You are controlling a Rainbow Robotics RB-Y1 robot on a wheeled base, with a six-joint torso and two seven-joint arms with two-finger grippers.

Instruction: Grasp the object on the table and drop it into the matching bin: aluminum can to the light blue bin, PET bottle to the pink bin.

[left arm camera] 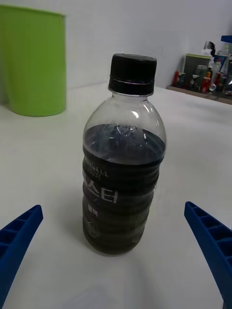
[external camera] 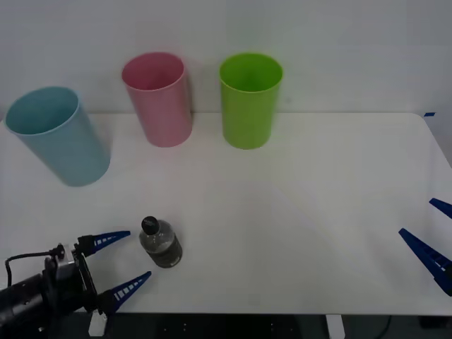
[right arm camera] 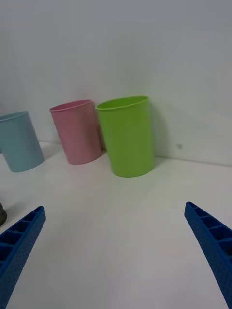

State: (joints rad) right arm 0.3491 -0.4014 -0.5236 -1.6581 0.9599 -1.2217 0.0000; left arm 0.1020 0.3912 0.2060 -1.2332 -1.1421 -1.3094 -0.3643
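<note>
Because the bottle (external camera: 161,242) stands upright, the left gripper (external camera: 121,263) moves in from its 8 o'clock, fingers spread, ready to close around it. Its target, the pink bin (external camera: 158,98), stands at 12 o'clock, while the right gripper (external camera: 429,236) rests open, well apart.

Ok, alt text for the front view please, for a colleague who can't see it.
The open left gripper faces a small upright PET bottle near the white table's front-left edge. Light blue bin, pink bin and green bin stand behind; the right gripper waits at right.

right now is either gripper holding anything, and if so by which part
Nothing is held. The left gripper is open with the PET bottle standing just ahead of its fingers, untouched. The right gripper is open at the table's right edge.
</note>
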